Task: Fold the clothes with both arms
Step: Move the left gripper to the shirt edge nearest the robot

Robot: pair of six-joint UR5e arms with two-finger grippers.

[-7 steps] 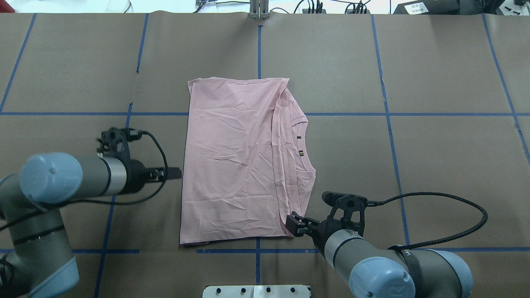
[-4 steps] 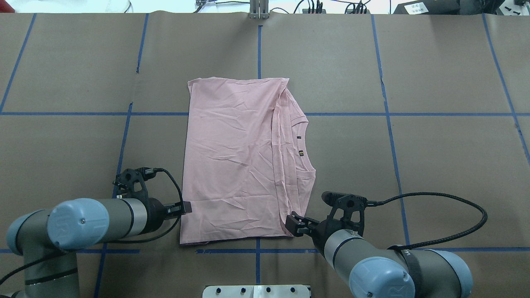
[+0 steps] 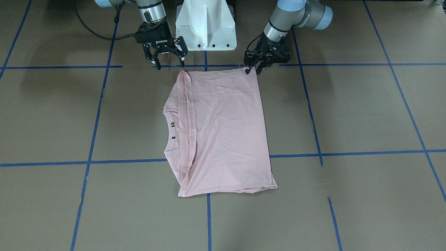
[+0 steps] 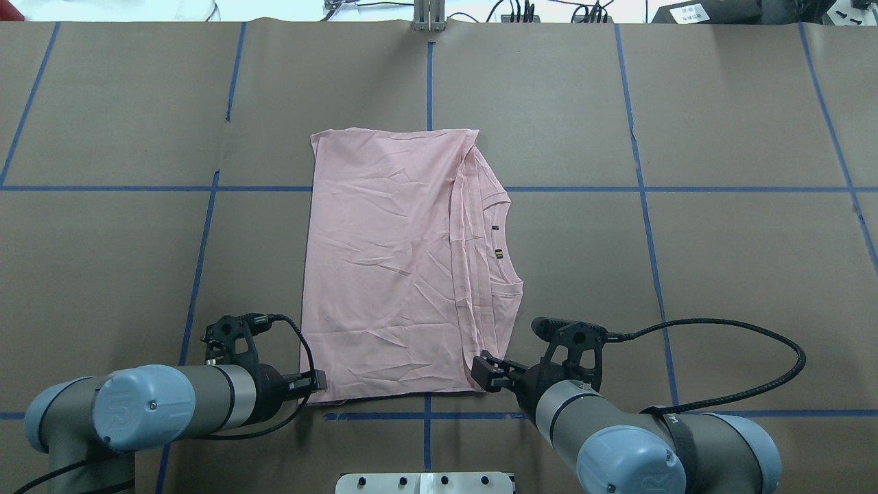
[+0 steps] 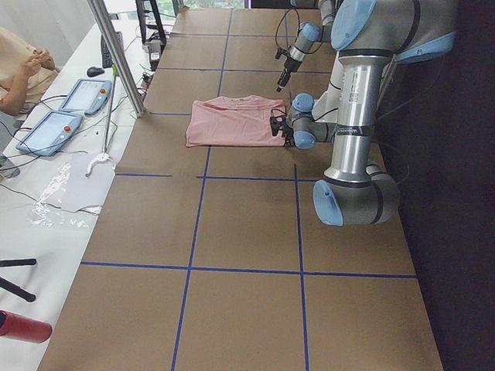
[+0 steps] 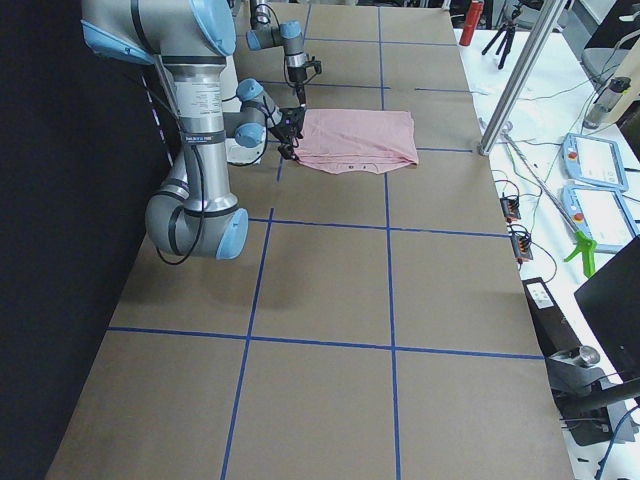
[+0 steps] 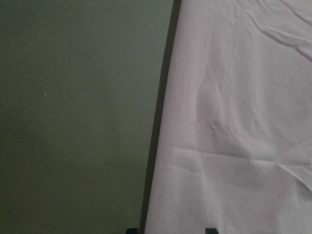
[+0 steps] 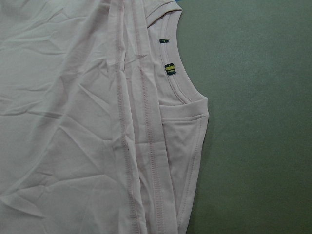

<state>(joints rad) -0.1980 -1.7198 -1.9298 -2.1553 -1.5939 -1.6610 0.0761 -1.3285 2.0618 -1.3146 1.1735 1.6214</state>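
At the T-shirt (image 3: 226, 132)'s near hem, poised to grasp, left pincer (image 3: 253, 72) and right pincer (image 3: 170, 65) both spread open; next calls for pinching both corners.

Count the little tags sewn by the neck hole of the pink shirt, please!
2. Both sit just inside the ribbed round collar of the pale pink T-shirt: a small dark tag, and a yellow-green tag beside it. More could hide under the folded cloth.
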